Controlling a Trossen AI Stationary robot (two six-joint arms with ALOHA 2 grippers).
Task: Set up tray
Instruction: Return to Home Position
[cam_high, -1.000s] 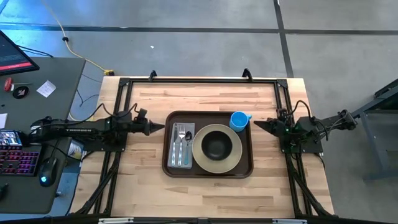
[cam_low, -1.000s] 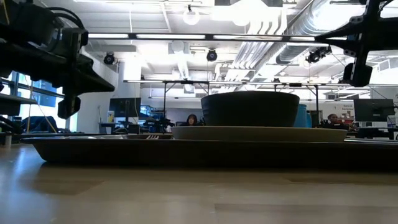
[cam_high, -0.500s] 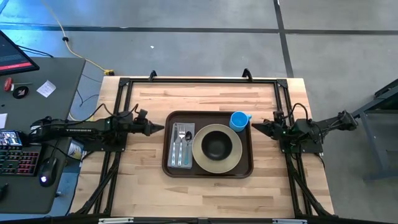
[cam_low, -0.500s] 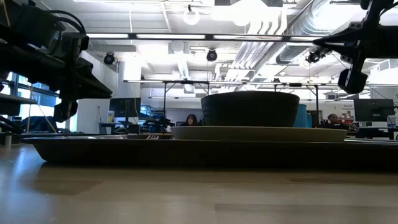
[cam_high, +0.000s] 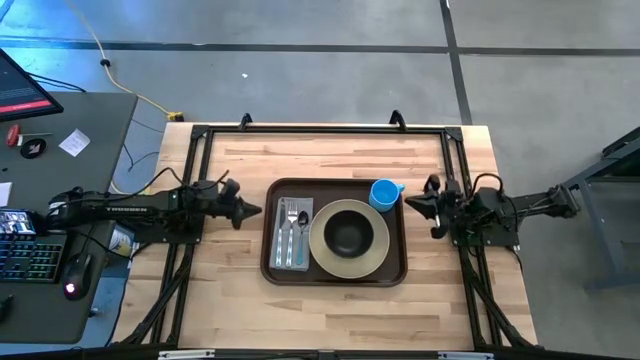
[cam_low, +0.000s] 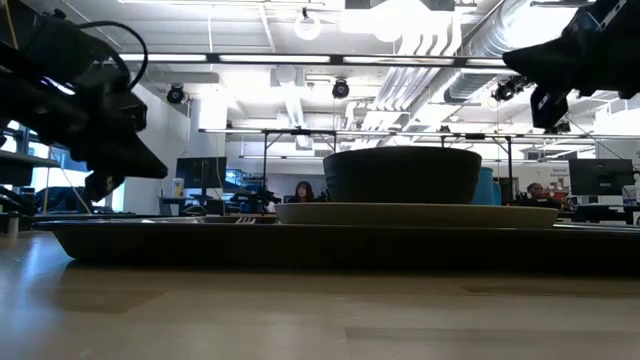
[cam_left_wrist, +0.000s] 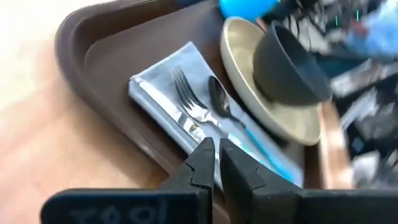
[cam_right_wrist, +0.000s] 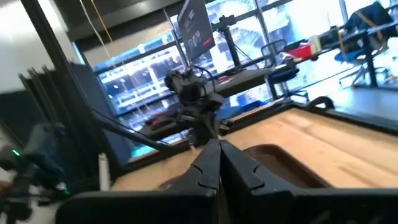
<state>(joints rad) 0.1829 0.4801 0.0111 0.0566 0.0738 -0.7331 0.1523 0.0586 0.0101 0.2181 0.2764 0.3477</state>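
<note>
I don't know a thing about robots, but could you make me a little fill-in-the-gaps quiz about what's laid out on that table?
1. The black bowl sits on top of the ____.
2. The cup in a corner of the tray is coloured ____.
3. The fork and spoon lie on a folded ____.
4. The left gripper and right gripper, one on each side of the tray, hold ____.

Missing words: plate; blue; napkin; nothing.

Near the middle of the light wooden table lies one dark load — the brown tray.
</note>
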